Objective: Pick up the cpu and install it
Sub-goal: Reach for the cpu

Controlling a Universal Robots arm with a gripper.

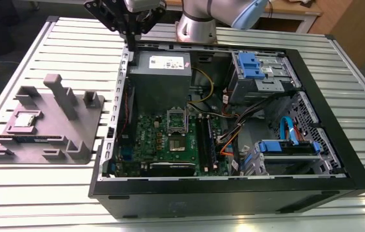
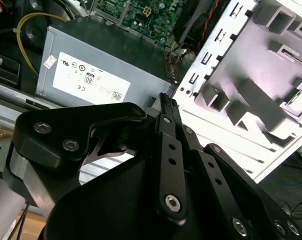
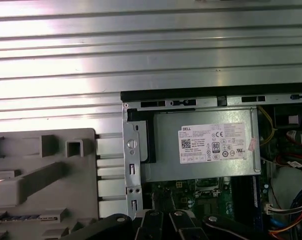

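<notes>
hovering over the rear wall of the open computer case (image 1: pixel 234 191), the claw (image 1: pixel 131 38) has its fingers pressed together with nothing between them. the cpu (image 1: pixel 26 121) lies flat in a pocket of the grey fixture tray (image 1: pixel 79 137) on the tabletop (image 1: pixel 34 188), well apart from the claw, toward the exterior view's left and nearer that camera, outside the case.
</notes>
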